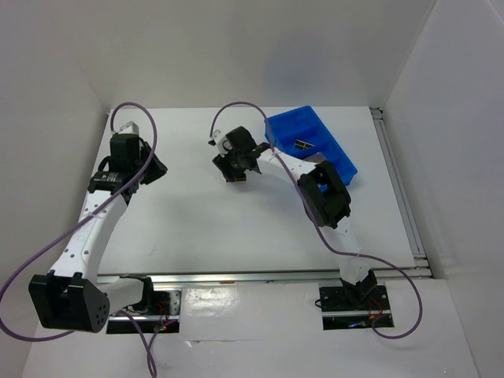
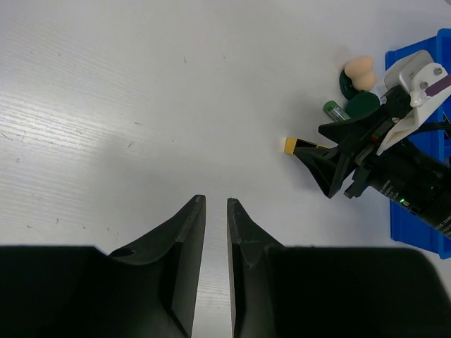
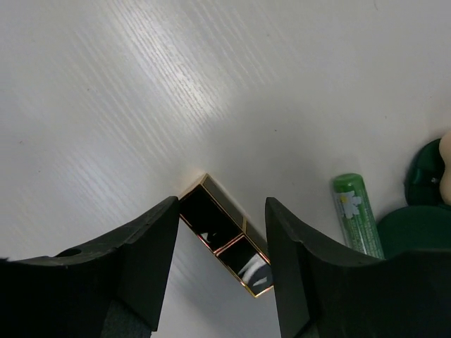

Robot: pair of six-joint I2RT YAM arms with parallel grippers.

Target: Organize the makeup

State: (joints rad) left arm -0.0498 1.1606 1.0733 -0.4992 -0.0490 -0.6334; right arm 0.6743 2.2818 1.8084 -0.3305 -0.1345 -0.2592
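A black-gold lipstick tube (image 3: 227,236) lies slantwise on the white table. My right gripper (image 3: 222,204) stands open astride it; one end sits by the left finger, the other runs behind the right finger. From above, the right gripper (image 1: 235,172) hovers over that lipstick (image 1: 235,180), just left of the blue bin. Right of it lie a green tube (image 3: 358,215), a dark green round piece (image 3: 416,229) and the edge of a beige sponge (image 3: 445,169). Another lipstick (image 1: 302,144) lies in the bin. My left gripper (image 2: 215,201) hangs over bare table at the left, its jaws a narrow gap apart with nothing between them.
The blue bin (image 1: 287,130) stands at the back right, with the right arm's forearm across its near corner. The left wrist view takes in the right gripper's fingers (image 2: 328,172), the sponge (image 2: 361,69), the green tube (image 2: 335,110) and the bin's edge (image 2: 412,236).
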